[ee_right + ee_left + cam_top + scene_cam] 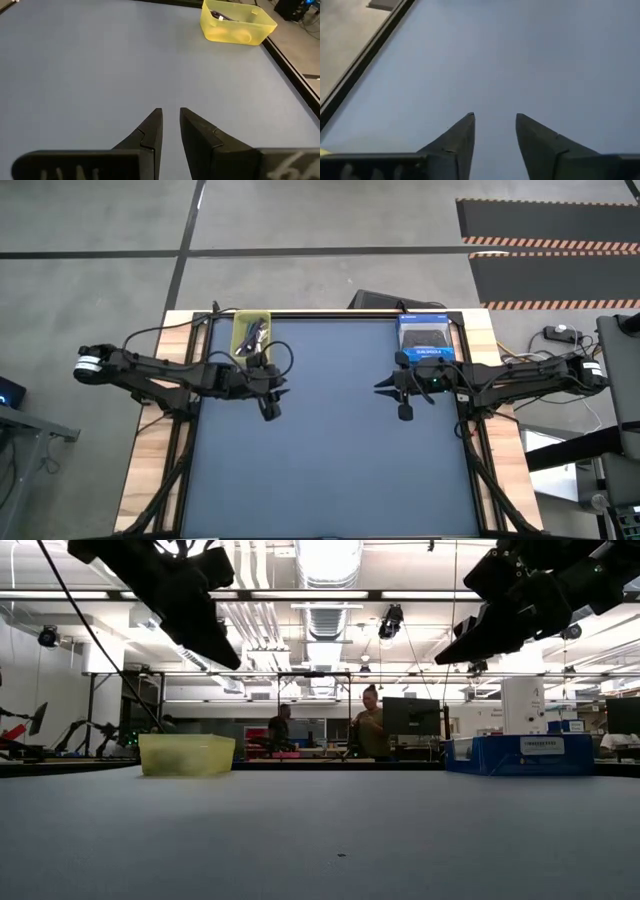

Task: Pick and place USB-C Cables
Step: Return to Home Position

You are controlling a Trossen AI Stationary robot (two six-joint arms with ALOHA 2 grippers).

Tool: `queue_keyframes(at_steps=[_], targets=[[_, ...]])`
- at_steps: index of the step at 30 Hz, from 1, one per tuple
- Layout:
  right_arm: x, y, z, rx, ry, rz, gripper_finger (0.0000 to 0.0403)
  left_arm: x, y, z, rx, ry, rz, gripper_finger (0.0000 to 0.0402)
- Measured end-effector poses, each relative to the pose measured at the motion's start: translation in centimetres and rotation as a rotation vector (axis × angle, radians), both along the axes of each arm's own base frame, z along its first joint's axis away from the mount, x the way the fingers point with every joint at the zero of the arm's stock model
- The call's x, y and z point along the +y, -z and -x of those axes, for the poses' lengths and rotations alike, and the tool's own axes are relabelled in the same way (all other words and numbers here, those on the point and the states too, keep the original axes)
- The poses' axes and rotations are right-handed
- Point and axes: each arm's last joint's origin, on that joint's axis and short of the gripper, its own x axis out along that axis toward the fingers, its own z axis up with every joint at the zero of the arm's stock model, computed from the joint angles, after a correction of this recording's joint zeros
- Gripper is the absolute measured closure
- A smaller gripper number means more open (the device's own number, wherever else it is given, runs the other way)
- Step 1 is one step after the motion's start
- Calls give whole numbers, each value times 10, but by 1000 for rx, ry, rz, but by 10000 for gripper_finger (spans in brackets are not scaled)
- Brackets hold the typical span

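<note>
Step in hand (judged): placing looks finished, and both arms are on the return-to-rest leg.

USB-C cables (220, 16): they lie inside the yellow bin (235, 34) at the far left corner of the blue mat (330, 465). Only dark strands and a pale bit show over the rim. The separate colours cannot be told, nor how many are in there. No cable shows on the mat itself.

Left gripper (494, 117): raised over the left side of the mat, just on the near side of the bin. Its fingers are moderately apart with nothing between them.

Right gripper (170, 111): raised over the right side of the mat, near the blue box (427, 340) at the far right. Its fingers are a narrow slit apart and hold nothing.

Next move (judged): nothing is left to grasp. Each arm needs to fold back toward its own table edge, left to the left and right to the right. The left arm should stay high enough to clear the bin rim. The left pincer needs to finish closing; the right need not change.
</note>
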Motion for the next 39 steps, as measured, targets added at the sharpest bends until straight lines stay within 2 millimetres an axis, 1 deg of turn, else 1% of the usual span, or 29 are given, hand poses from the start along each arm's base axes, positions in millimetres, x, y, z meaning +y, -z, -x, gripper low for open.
queue_keyframes(at_steps=[10, 12, 17, 21, 31, 35, 39], targets=[[0, 3, 1, 8, -9, 18, 346, -2, 0, 0, 13, 98, 29, 386], [0, 3, 1, 9, -10, 20, 346, -3, -2, 1, 12, 121, 17, 397], [0, 3, 1, 9, -17, 33, 346, -2, -9, 7, -17, 147, -7, 397], [0, 2, 2, 4, -31, 60, 346, -2, -9, 19, -79, 151, -6, 401], [1, -1, 16, -50, -46, 99, 346, 1, 27, 64, -329, 135, 39, 401], [2, -2, 25, -89, -48, 110, 346, 2, 35, 82, -398, 119, 68, 401], [3, 1, 37, -128, -51, 128, 346, 2, 38, 96, -472, 126, 71, 401]])
